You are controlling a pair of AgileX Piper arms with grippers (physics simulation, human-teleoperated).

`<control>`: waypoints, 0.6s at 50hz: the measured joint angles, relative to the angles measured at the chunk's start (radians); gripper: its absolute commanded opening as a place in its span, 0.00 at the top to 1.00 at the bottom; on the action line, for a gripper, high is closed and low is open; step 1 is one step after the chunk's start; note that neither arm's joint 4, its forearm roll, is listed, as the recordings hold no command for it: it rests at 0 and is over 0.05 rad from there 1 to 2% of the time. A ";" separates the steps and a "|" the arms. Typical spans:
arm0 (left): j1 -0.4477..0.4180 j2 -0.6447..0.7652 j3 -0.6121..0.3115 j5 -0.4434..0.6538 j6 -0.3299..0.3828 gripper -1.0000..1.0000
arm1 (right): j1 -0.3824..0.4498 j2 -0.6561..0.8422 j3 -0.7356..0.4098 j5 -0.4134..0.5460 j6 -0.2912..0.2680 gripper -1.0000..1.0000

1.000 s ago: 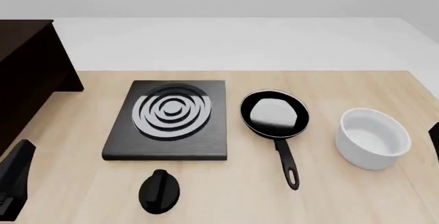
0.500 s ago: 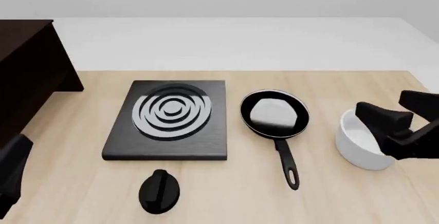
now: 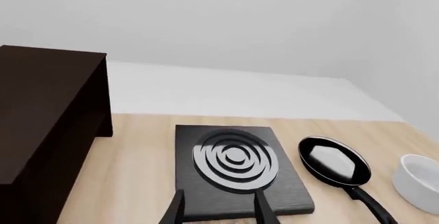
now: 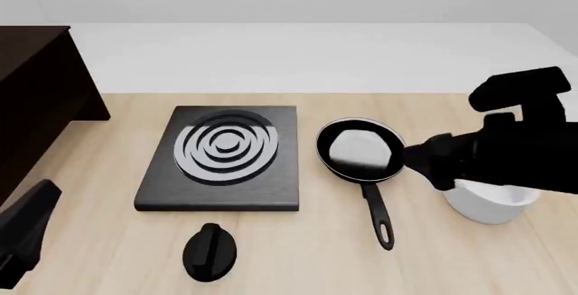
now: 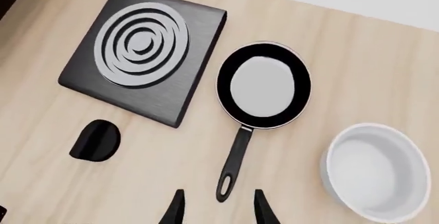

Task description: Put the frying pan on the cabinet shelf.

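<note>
We find the frying pan [image 4: 361, 149] lying flat on the light wooden desk [image 4: 298, 254], right of centre, between the square black stove plate [image 4: 221, 156] and the white pot [image 4: 492, 203]; its long thin handle [image 4: 375, 210] points toward the near edge and ends in a loop hole. The right gripper [image 5: 217, 208] hovers above the handle's end with its fingers apart and nothing between them; the left gripper [image 3: 218, 211] sits low near the desk's near left corner, its fingers likewise parted and empty. The dark brown cabinet [image 4: 36, 99] stands at the far left corner, well apart from the pan. We judge the pan rigid and fairly light, yet head-heavy on so slim a handle; a grip far out at the loop would likely let the bowl sag or twist, so we would take the handle nearer the bowl, across its width; the glossy finish may slip. We read no brand, label or writing anywhere.
</note>
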 measured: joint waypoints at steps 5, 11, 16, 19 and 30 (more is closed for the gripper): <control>-0.012 0.005 -0.008 0.006 -0.014 0.00 | 0.010 0.059 -0.017 0.008 0.032 0.00; -0.023 0.008 -0.014 0.009 -0.019 0.00 | 0.013 0.132 -0.028 -0.004 0.047 0.00; -0.016 0.007 -0.022 0.012 -0.035 0.00 | 0.009 0.187 -0.018 -0.030 0.057 0.00; -0.014 0.007 -0.029 0.015 -0.041 0.00 | -0.001 0.215 -0.015 -0.046 0.050 0.00; -0.017 0.004 -0.038 0.019 -0.053 0.00 | -0.051 0.307 -0.006 -0.113 0.008 0.00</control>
